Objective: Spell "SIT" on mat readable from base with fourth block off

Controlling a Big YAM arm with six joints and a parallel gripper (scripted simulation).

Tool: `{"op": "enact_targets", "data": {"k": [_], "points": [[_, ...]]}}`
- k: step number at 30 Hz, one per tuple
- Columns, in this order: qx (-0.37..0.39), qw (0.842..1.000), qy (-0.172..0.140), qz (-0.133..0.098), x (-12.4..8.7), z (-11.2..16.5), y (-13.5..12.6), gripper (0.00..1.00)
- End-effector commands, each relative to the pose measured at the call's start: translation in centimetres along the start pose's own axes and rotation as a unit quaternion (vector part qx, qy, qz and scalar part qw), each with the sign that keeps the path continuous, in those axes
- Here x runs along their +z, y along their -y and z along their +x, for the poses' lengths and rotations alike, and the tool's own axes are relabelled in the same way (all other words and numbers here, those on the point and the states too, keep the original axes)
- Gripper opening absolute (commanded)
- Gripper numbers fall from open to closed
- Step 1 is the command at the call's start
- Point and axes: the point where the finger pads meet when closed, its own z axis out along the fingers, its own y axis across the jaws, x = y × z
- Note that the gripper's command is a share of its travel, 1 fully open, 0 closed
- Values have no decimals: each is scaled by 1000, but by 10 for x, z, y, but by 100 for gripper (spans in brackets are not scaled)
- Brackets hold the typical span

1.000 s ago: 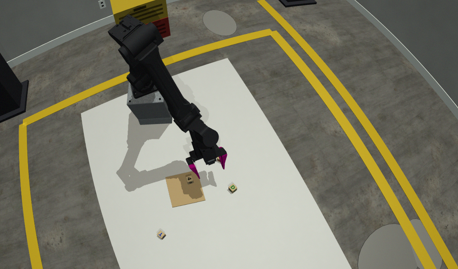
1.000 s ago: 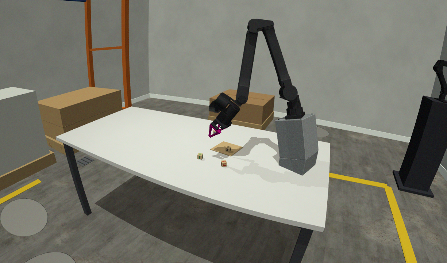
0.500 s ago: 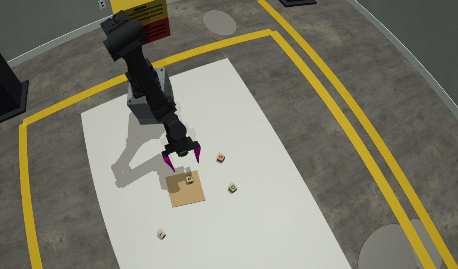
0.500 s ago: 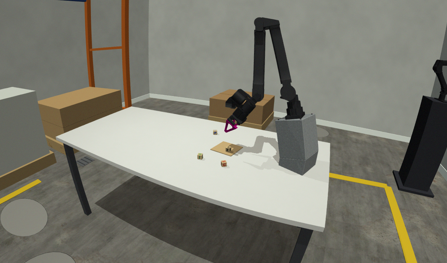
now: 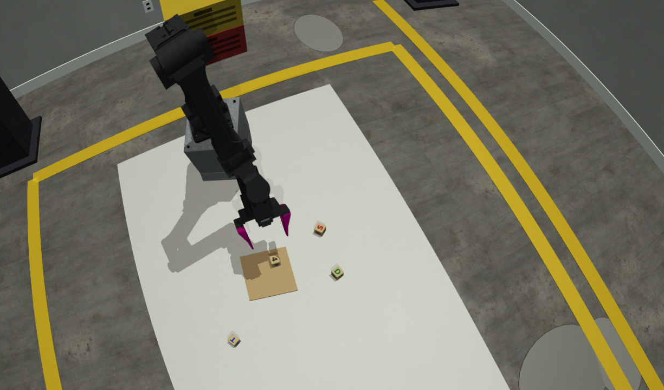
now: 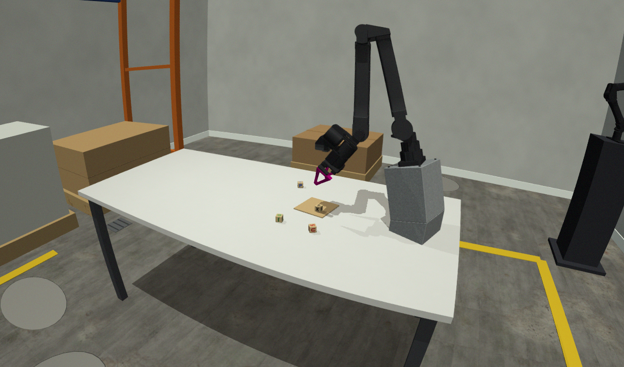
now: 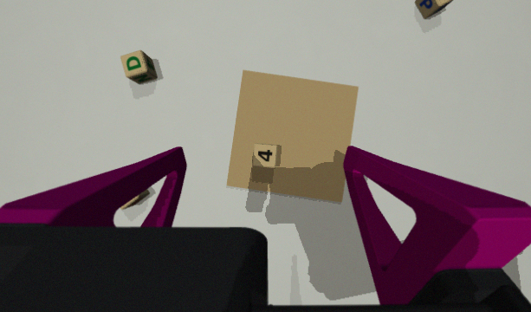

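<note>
Arm folded steeply, elbow high, wrist pitched down twd mat. Pincer fully open, empty, hovering above bench just short of mat's near edge, block "4" ahead.

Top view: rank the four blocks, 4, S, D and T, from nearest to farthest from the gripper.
1. 4 block: on the mat's near corner, just beyond the open gripper.
2. S block: on the table, off to one side of the fingers.
3. D block: farther out, past S.
4. T block: far beyond the mat.
</note>
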Motion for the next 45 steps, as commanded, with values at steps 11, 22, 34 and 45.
{"op": "enact_targets", "data": {"k": [11,22,34,45], "points": [[-4,1000,12,-3,0,-7,-2,100],[-4,1000,12,-3,0,-7,-2,100],[-3,1000,-4,1,27,-24,16,100],[-3,1000,0,1,98,-117,126,100]]}}
